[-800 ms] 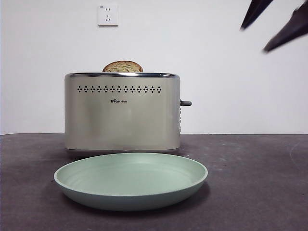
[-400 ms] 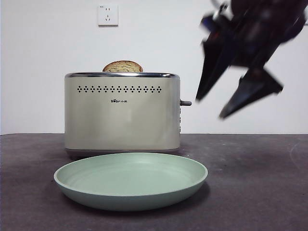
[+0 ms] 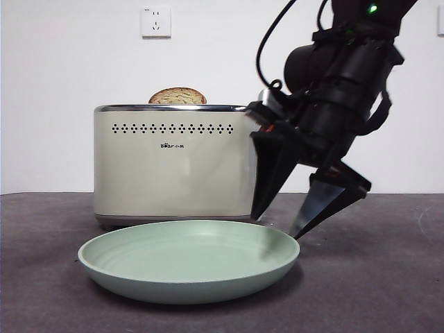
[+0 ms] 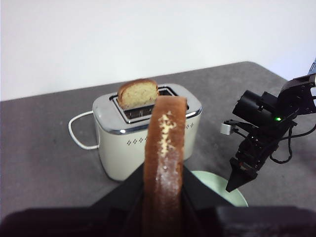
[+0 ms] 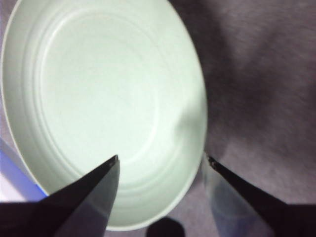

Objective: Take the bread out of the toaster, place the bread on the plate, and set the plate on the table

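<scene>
Table point(image 3: 388, 277) carries everything: toaster point(image 3: 173, 163) at the back, plate point(image 3: 187, 260) just in front of it. A darker domed slice point(image 3: 177, 96) pokes from the toaster's slot. The plate looks stiff, light and smooth, likely slippery; its raised rim is the place to pinch. The right gripper point(image 5: 160, 160) hovers over that rim by the toaster's lever end, jaws spread, one tip inside the rim, one outside. The left gripper point(image 4: 163, 190), raised above and out of the front view, pinches the bread point(image 4: 164, 148) on edge; it is soft and crumbly, so a light squeeze suits.
</scene>
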